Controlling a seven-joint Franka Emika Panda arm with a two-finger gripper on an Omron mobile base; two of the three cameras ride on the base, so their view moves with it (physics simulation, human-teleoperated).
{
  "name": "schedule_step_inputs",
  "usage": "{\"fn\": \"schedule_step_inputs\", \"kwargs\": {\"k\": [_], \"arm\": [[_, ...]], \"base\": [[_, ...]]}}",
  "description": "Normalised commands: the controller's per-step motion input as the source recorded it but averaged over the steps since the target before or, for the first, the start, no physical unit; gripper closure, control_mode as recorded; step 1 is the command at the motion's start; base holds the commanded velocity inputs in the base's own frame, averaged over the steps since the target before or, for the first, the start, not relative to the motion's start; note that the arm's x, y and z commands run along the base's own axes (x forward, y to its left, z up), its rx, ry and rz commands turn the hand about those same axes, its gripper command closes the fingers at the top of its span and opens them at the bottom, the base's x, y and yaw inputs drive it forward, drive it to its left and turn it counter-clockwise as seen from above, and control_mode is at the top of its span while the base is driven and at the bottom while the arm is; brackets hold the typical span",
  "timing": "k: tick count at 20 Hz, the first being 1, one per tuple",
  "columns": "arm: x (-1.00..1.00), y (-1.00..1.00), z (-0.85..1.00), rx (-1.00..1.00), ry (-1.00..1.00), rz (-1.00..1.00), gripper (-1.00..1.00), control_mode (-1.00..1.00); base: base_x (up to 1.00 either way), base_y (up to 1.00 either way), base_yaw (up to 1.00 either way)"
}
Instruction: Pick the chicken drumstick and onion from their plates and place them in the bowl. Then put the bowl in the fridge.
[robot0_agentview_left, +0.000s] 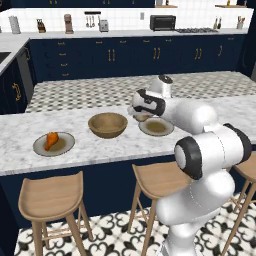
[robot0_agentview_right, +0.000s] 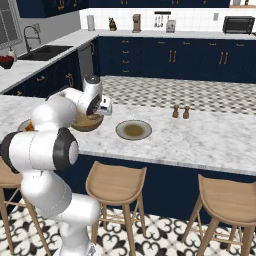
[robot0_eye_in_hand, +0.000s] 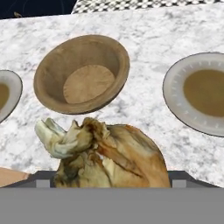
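From my seat the marble bench (robot0_agentview_left: 100, 145) runs across the whole picture, and the white arm (robot0_agentview_left: 200, 150) reaches over it from the stool side. Two plates sit on the bench, one either side of the bowl: the right one (robot0_eye_in_hand: 201, 94) is bare, and the left one (robot0_agentview_left: 37, 146) carries the drumstick (robot0_agentview_left: 51, 140), which lies well apart from the jaws. The wooden bowl (robot0_eye_in_hand: 83, 74) stands between them, upright and empty. The onion (robot0_eye_in_hand: 109, 157) is off its plate and fills the space between the finger tips in the hand view. I read the jaws as spread wide but pinching the onion, with the bench showing below it. Its papery tuft points towards the drumstick's plate, so its long axis lies roughly across the jaws. What matters for me now is that the bowl lies just ahead of the onion and a little to the left, its near rim close to the tuft. I judge I need a short carry forward and left until the onion hangs over the bowl's middle, before I let go
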Motion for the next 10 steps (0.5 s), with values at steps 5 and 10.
{"fn": "schedule_step_inputs", "kwargs": {"k": [5,10], "arm": [[0.66,0.46,0.0,-0.04,0.17,0.0,1.0,-1.0],[0.71,0.33,-0.06,0.0,0.16,0.0,1.0,-1.0]], "base": [[0.0,0.0,0.0],[0.0,0.0,0.0]]}}
